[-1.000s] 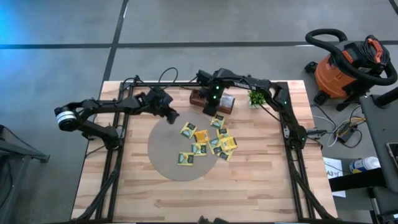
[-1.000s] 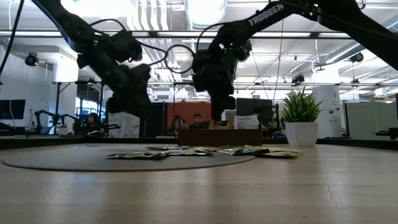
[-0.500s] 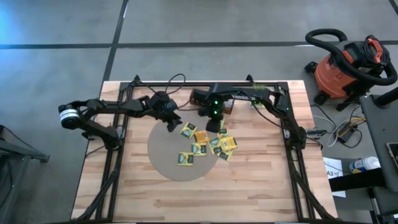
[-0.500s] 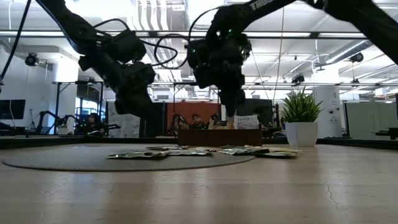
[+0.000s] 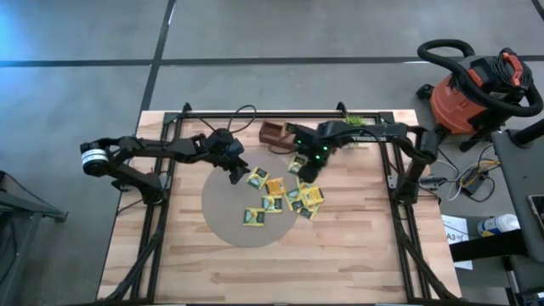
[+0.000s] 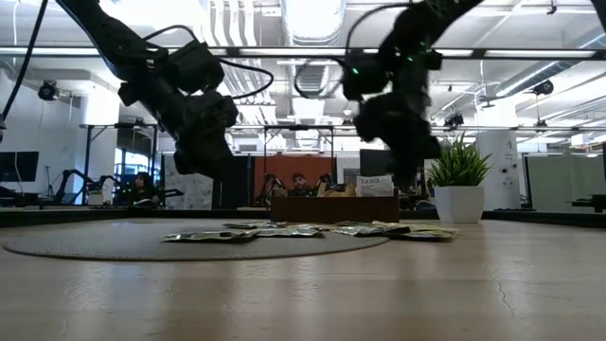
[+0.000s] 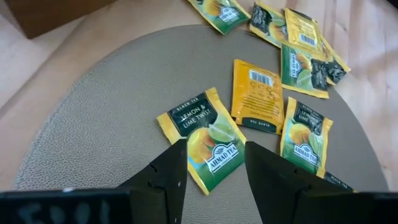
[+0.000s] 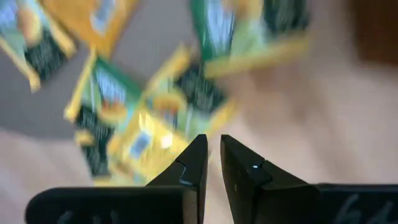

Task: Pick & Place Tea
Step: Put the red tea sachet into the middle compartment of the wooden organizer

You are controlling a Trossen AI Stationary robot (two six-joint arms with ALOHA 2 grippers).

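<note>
Change, right arm: a second ago I had it reaching across the back of the table over the wooden tray (image 5: pixel 274 133); it has since swung out from the tray, and the right gripper (image 5: pixel 303 172) now hangs at the pile's tray-side edge.
Change, left arm: I see only a small creep toward the pile; it was farther back from the mat a second ago.
Left gripper (image 7: pixel 211 163): fingers partly open, nothing between them, poised above a yellow lemon-and-lime sachet (image 7: pixel 204 138) on the round grey mat (image 5: pixel 223 204).
Right gripper, fingers: nearly pressed together with a thin gap; I see nothing pinched.
Right arm pose: stretched low from the right side, wrist tipped down at the pile.
Tea sachets (image 5: pixel 280 194): scattered flat on the mat's edge nearest the tray, a few spilling onto bare wood.
Potted plant (image 6: pixel 457 180): beside the tray.
</note>
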